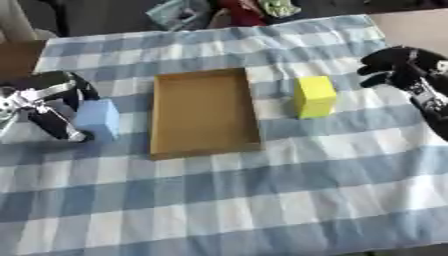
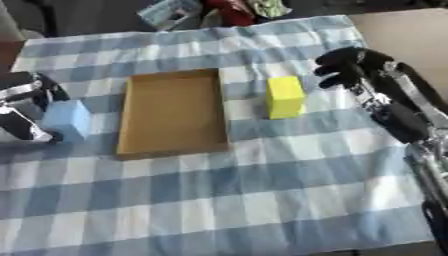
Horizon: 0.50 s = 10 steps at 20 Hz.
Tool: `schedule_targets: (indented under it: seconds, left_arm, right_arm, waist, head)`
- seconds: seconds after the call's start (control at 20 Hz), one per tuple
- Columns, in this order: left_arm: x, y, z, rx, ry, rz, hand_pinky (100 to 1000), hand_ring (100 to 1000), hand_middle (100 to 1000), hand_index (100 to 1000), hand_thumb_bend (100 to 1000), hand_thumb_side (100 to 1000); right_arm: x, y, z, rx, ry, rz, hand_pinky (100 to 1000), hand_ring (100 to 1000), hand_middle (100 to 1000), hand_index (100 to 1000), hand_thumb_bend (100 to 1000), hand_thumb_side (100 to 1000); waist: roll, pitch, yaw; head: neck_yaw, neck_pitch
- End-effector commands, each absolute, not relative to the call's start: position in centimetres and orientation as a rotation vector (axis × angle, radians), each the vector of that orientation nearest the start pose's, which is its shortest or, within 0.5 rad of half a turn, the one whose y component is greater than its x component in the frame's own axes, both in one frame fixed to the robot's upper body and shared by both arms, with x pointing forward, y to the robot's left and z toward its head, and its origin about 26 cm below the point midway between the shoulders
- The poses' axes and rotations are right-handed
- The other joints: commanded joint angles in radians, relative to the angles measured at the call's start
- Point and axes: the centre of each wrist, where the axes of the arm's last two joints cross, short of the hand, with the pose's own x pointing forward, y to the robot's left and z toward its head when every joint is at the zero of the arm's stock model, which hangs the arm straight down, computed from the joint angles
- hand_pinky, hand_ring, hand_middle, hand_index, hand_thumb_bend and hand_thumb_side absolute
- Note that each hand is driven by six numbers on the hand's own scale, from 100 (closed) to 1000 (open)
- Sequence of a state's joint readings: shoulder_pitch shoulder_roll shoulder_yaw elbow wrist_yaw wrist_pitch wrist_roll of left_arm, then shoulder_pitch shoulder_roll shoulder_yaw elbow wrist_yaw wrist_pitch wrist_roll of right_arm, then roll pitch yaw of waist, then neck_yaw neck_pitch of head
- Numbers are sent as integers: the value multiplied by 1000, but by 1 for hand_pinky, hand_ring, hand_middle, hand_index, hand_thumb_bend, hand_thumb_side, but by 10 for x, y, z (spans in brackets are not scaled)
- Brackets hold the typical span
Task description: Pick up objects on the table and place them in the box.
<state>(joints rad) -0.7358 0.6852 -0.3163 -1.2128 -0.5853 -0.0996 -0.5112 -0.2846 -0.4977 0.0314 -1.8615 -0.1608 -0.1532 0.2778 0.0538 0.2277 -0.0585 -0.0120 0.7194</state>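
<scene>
Left hand [image 1: 54,107] was clamped on the light blue block [image 1: 98,119], fingers curled round it. The brown box [image 1: 204,113] lay just to that hand's right, open. Right hand [image 2: 350,67] had fingers curled, holding nothing; the yellow block [image 2: 285,96] stood just to its left, apart, on the checked cloth [image 1: 262,200].

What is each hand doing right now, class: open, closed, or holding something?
Left hand: at the light blue block; whether it grips it cannot be told.
Right hand: fingers curled, holding nothing, apart from the yellow block.
</scene>
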Motion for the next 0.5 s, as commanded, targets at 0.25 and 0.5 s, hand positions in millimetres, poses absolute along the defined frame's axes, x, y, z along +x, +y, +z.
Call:
schedule_targets:
  seconds: [0.25,0.5]
  left_arm:
    - [420,315,239,777,-1438,-1534,633,537,528,701,537,116]
    - [422,288,253,742,-1521,-1557,629,536,527,700,553,121]
  right_arm:
    - [316,-296,187,26,-2168,784,695,762,741,764,100,687]
    - [316,-294,187,40,-2166,797,696,762,741,764,100,689]
  waist:
    - [-2,-19,1]
    - [-4,-19,-4]
  head:
    - [-3,1]
    - [-2,2]
